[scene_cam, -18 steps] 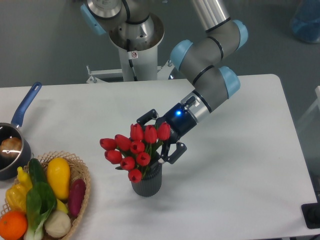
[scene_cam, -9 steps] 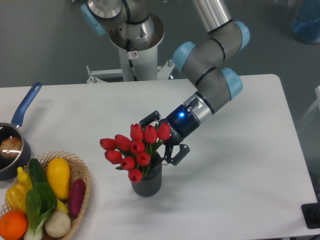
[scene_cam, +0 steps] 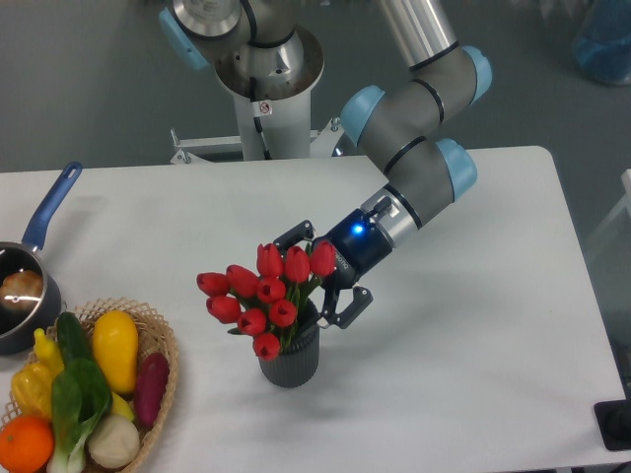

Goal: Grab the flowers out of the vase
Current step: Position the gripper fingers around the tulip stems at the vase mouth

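Observation:
A bunch of red tulip flowers (scene_cam: 264,293) with green stems stands in the dark grey ribbed vase (scene_cam: 290,362) near the middle of the table. My gripper (scene_cam: 300,280) comes in from the right at the level of the blooms and stands open. One finger (scene_cam: 289,235) lies behind the bunch, the other finger (scene_cam: 347,305) in front at the vase's rim. The fingertips are partly hidden by the flowers, and I cannot tell whether they touch the stems.
A wicker basket (scene_cam: 164,345) of vegetables and fruit, including a green leafy vegetable (scene_cam: 77,399), sits at the front left. A dark saucepan (scene_cam: 22,296) with a blue handle is at the left edge. The robot base (scene_cam: 264,103) rises behind the table.
The gripper has shifted slightly down and to the right beside the bunch; the elbow has moved a little. Flowers and vase have not moved.

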Motion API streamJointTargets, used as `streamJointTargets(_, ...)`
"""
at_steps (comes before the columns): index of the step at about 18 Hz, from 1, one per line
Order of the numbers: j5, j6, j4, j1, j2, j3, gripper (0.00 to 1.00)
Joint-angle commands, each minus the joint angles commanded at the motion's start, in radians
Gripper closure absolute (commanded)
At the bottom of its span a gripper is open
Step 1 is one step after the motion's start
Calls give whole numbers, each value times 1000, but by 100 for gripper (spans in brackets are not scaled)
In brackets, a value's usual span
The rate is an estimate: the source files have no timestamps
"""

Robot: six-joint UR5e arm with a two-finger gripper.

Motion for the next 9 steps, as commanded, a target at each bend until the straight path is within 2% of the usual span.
streamJointTargets(9,-61,-9,0,6,-20,-12,0)
